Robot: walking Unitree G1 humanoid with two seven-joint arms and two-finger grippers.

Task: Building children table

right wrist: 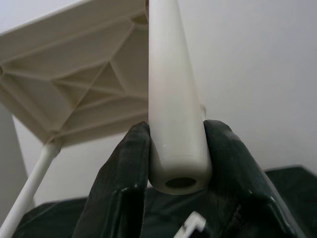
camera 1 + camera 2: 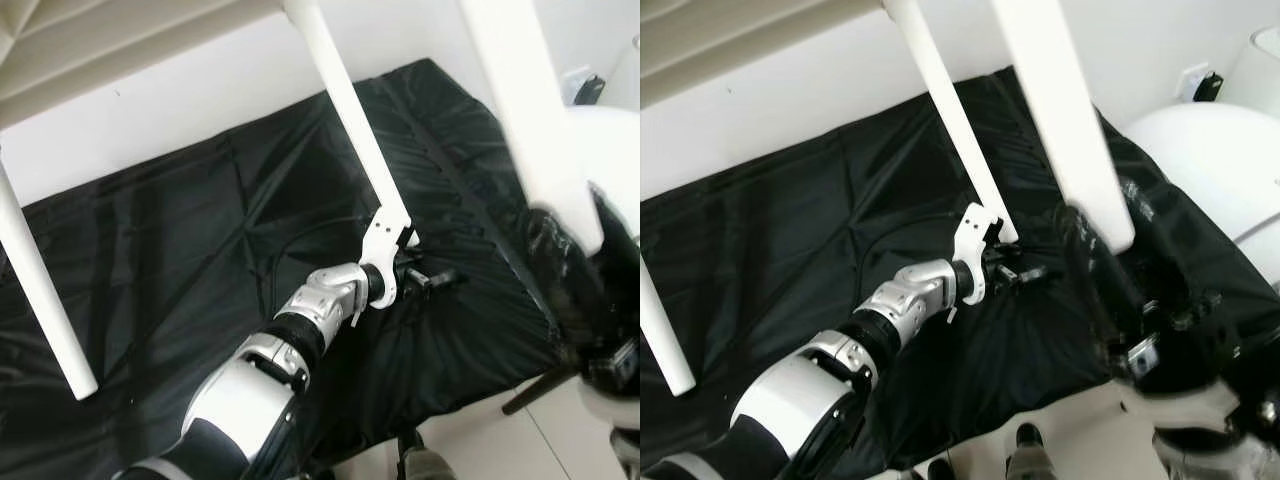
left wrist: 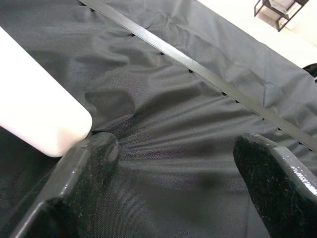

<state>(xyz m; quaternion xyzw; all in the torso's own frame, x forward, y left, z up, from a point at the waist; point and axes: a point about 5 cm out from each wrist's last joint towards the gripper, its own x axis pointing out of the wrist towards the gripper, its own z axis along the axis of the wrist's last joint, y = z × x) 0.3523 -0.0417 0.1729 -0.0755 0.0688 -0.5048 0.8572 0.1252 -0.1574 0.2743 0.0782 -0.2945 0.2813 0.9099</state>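
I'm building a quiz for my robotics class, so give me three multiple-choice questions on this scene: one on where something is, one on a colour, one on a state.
1. Where does the foot of the white plastic table leg by the left pincer rest?
A. On the black fabric sheet
B. On a wooden shelf
C. In a box

2. What colour is the ribbed plastic tabletop underside?
A. Red
B. White
C. Blue

3. What is the right pincer doing?
A. Hanging open
B. Holding a cloth
C. Clamped on a white tubular table leg

Answers: 1 A, the leg end sits against the dark sheet; 2 B, the ribs look off-white; 3 C, both fingers press the leg's sides.
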